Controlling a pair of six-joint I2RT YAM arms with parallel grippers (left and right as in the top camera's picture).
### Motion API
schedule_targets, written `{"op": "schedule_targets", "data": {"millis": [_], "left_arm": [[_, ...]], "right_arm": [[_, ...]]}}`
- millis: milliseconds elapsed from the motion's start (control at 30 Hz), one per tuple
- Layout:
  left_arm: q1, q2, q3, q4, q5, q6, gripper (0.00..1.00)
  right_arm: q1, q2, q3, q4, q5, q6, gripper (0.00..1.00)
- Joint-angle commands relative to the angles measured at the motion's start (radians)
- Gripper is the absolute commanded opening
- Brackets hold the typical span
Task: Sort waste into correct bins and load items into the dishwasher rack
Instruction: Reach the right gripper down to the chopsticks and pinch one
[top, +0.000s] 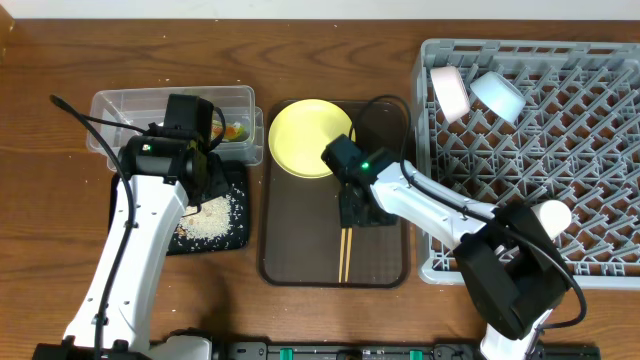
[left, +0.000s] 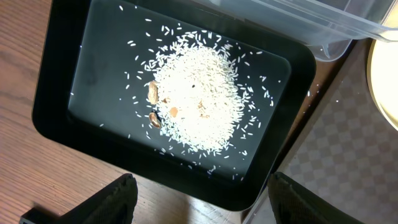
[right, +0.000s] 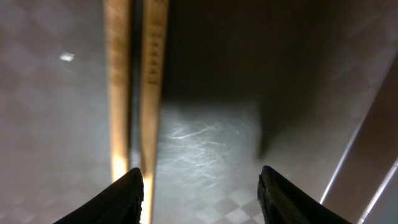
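Already the big grey dishwasher rack (top: 600, 200) holds the pinkish-white bowl (top: 450, 90), the light blue bowl (top: 498, 95) and the small white cup (top: 553, 215), but the yellow plate (top: 300, 135) and the chopsticks (top: 345, 255) lie on the brown tray (top: 300, 250), so I think those two are left to load. The snack wrapper (top: 235, 130) sits in the clear tub (top: 130, 105) and the rice (left: 199, 99) lies in the black tray (left: 43, 118), under the left gripper (left: 202, 193), which is partly open and holds nothing. The chopsticks lie side by side, their long way running from the tray's near edge toward the plate, and the right gripper (right: 202, 186) hangs low over them, partly open and empty.
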Motion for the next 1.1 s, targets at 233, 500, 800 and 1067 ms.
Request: {"op": "schedule_targets", "data": {"millis": [233, 500, 800, 1067], "left_arm": [[0.0, 0.003, -0.003, -0.002, -0.002, -0.002, 0.7], [0.0, 0.003, -0.003, -0.002, -0.002, -0.002, 0.7], [0.0, 0.003, -0.003, -0.003, -0.002, -0.002, 0.7], [0.0, 0.003, -0.003, -0.006, -0.002, -0.002, 0.7]], "right_arm": [[0.021, 0.011, -0.063, 0.076, -0.029, 0.032, 0.58], [0.019, 0.011, -0.063, 0.053, -0.032, 0.032, 0.47], [0.019, 0.011, -0.063, 0.045, -0.034, 0.032, 0.11], [0.012, 0.008, -0.061, 0.037, -0.056, 0.031, 0.01]]}}
